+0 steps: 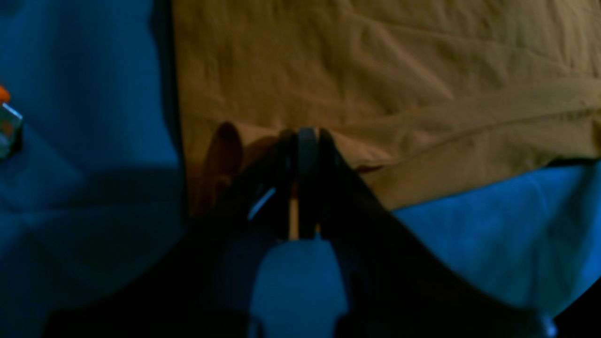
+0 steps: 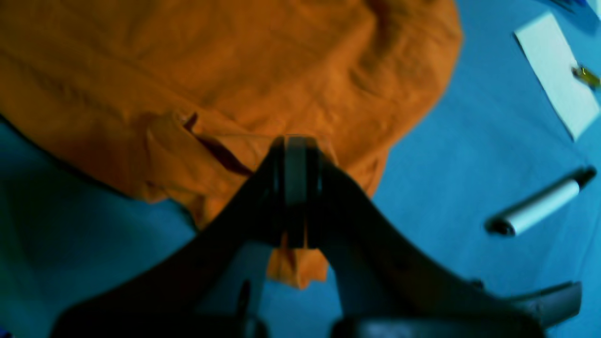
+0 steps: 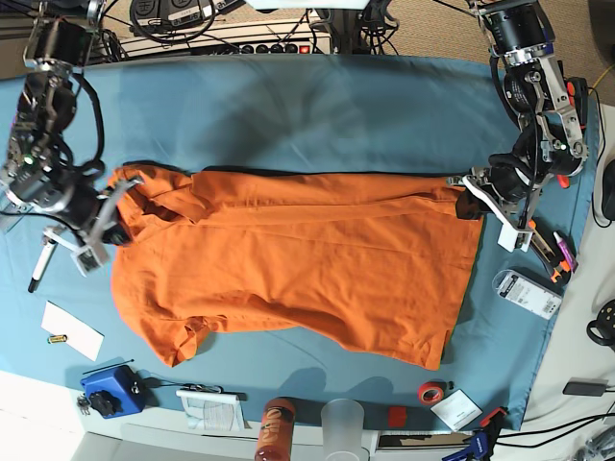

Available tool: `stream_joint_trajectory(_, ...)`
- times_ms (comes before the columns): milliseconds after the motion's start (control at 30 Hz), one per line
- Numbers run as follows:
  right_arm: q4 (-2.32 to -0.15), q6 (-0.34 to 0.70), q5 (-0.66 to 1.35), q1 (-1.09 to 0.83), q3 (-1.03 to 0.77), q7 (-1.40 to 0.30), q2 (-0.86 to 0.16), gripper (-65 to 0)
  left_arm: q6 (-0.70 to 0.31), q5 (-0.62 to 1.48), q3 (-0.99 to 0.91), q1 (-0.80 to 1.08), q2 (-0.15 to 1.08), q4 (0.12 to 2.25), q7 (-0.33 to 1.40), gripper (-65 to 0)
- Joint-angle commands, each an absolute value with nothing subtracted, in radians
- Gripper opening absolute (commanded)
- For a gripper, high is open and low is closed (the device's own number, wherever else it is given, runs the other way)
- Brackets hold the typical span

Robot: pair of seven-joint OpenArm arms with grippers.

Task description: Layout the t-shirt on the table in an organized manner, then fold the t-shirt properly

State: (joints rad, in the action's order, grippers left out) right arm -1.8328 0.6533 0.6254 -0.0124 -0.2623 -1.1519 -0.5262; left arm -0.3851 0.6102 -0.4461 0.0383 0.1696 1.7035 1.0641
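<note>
The orange t-shirt (image 3: 298, 259) lies spread across the blue table (image 3: 288, 115), its collar end toward the base view's left and its hem toward the right. In that view my right gripper (image 3: 120, 209) sits at the collar-side upper corner and my left gripper (image 3: 471, 195) at the hem's upper corner. The right wrist view shows the right gripper (image 2: 296, 141) shut and empty above the t-shirt (image 2: 235, 70), with cloth showing below its fingers. The left wrist view shows the left gripper (image 1: 307, 134) shut and empty above the edge of the t-shirt (image 1: 375, 70).
A marker (image 3: 36, 269) and a white paper (image 3: 72, 329) lie near the right arm. Along the near edge stand a blue device (image 3: 108, 389), an orange bottle (image 3: 274, 432), a clear cup (image 3: 343, 423) and a red tape roll (image 3: 431, 392). A packet (image 3: 526, 293) lies at the right edge.
</note>
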Motion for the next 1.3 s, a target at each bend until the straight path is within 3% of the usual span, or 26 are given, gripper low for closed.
stream_joint_trajectory(0,-1.848,0.654,0.641,-0.013,-0.296,-1.139,-0.543,-65.0,-0.385,0.628,-0.448,0.025,0.18,1.721,1.046,-65.0)
stream_joint_trajectory(233,-1.848,0.686,0.625,-0.102,-0.374,-1.18,-0.543,-65.0,-0.385,0.632,-0.448,0.025,0.18,1.721,1.047,-65.0)
stream_joint_trajectory(333,-1.848,0.698,0.607,-0.144,-0.363,-1.168,-0.543,-44.3,-0.385,0.632,-0.448,0.025,0.18,1.721,1.046,-65.0)
stream_joint_trajectory(400,-1.848,0.698,0.605,-0.163,-0.345,-1.153,-0.543,-39.9,-0.385,0.632,-0.448,0.025,0.18,1.721,1.046,-65.0)
stream_joint_trajectory(600,-1.848,0.698,0.484,-0.117,-0.228,-1.133,-0.545,-39.9,-0.386,0.646,-0.448,0.025,0.18,1.721,1.045,-65.0)
stream_joint_trajectory(967,-1.778,0.698,0.241,0.049,0.139,-1.037,-0.581,-39.9,-0.386,0.65,-0.448,0.025,0.18,1.721,1.046,-65.0)
stream_joint_trajectory(1167,-1.651,0.698,0.21,0.119,0.191,-1.018,-0.579,-40.7,-0.385,0.65,-0.448,0.025,0.18,1.721,1.046,-65.0)
stream_joint_trajectory(1267,-1.644,0.698,0.233,0.121,0.191,-1.016,-0.579,-56.3,-0.385,0.65,-0.448,0.025,0.18,1.721,1.046,-65.0)
